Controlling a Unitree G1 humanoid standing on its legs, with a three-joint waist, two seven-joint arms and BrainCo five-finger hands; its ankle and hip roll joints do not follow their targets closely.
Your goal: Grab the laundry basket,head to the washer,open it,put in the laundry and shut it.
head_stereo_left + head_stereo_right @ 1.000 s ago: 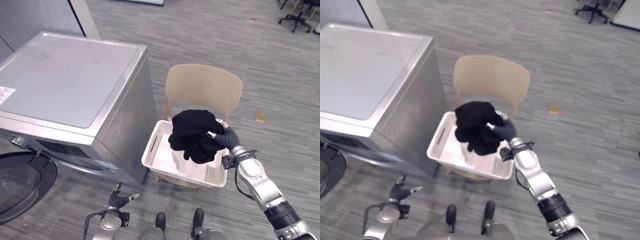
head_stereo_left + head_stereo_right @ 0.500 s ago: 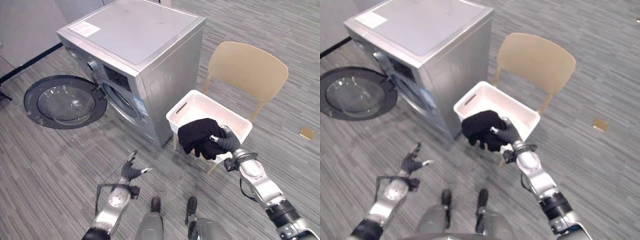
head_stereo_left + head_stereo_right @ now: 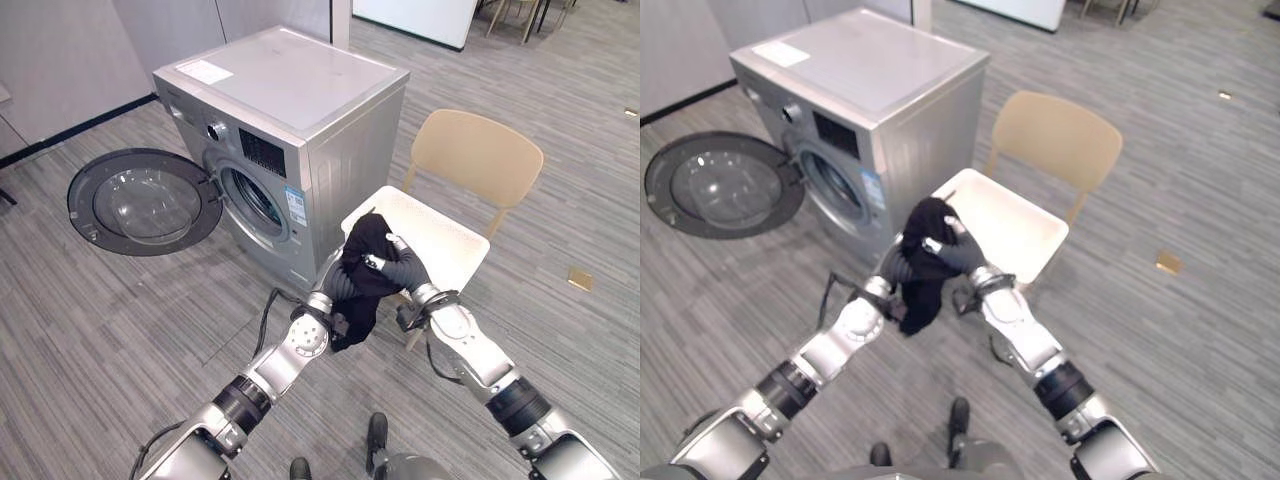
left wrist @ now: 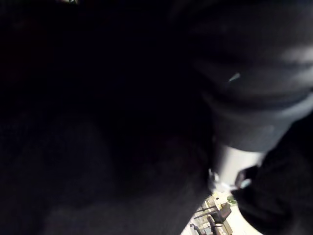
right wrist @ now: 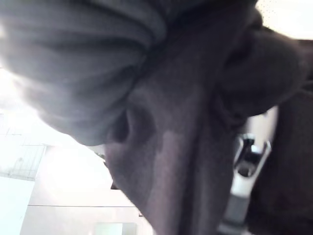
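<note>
Right now my right robot hand [image 3: 400, 268] is clenched on a soft black garment [image 3: 362, 280], its curled silver fingers pressing into the top of the bundle. The cloth is bunched and rumpled there, then hangs down in a limp, narrow fold. My left robot hand [image 3: 341, 285] comes up against the same garment from the washer's side; its dark ribbed cover shows, but the fingers are buried in the cloth, so I cannot tell whether they grip it. In my left wrist view the black fabric [image 4: 98, 147] lies close over everything, matte and creased.

The garment hangs in the air just in front of the basket [image 3: 450, 250], a white, textured-walled plastic tub with a rectangular rim and a slot handle in its short side. It rests on the seat of a chair [image 3: 480, 158], tan, with a rounded, gently curved back.

Beside the chair stands the washer [image 3: 290, 110], a boxy silver-grey machine with a flat, faintly glossy top. Its round door [image 3: 145, 202], dark-rimmed with a domed glass pane, is swung wide open, baring the circular drum opening [image 3: 256, 200]. The floor [image 3: 90, 330] is grey with fine streaks.
</note>
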